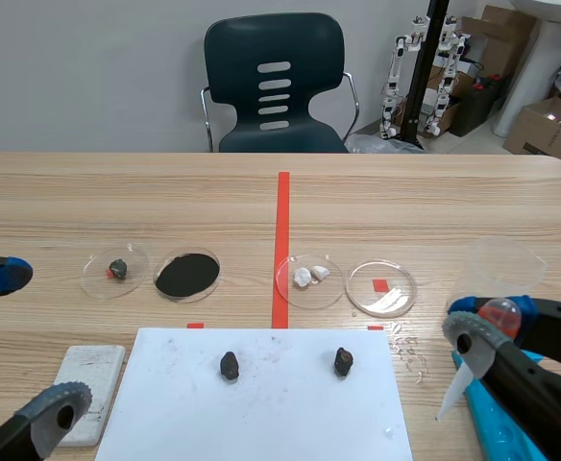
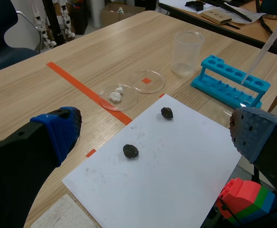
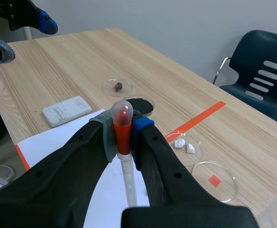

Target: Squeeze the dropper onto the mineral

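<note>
**Wood tabletop: dropper gripped, not yet over a stone**

Tabletop near edge first. R gripper (image 1: 480, 325), lower right of the scene frame, has its fingers pinching the dropper (image 1: 461, 376) at the neck, just under the bulb. The tip slants down and left and hangs beside the right edge of the white sheet (image 1: 261, 413), over bare wood. L gripper (image 1: 31, 341), lower left, has its fingers spread wide w/ nothing between them, well apart from the job.

Step, as I read it: pick-up done, carry-over not yet made. Next move calls for bringing the tip left over a stone, prob. the right-hand mineral (image 1: 343, 361) on the sheet, since it's nearest. The left-hand mineral (image 1: 229, 365) lies further along the sheet. Then the stem should go near vertical, close above the stone w/o touching. The pads seem to sit on the neck, not the bulb, so a proper squeeze may need the hold shifted up.

Dropper looks: clear soft plastic, round bulb tinged red, orange-red neck in the right wrist view, pale tapering stem. Can't tell how much liquid it holds.

Further back, mid-frame, a row of dishes: small dark stone (image 1: 118, 268) at left, black powder (image 1: 187, 275), white bits (image 1: 309, 276), an empty dish (image 1: 403, 298). Clear cup (image 1: 501, 264) at right, chair (image 1: 276, 82) beyond the far edge.
</note>
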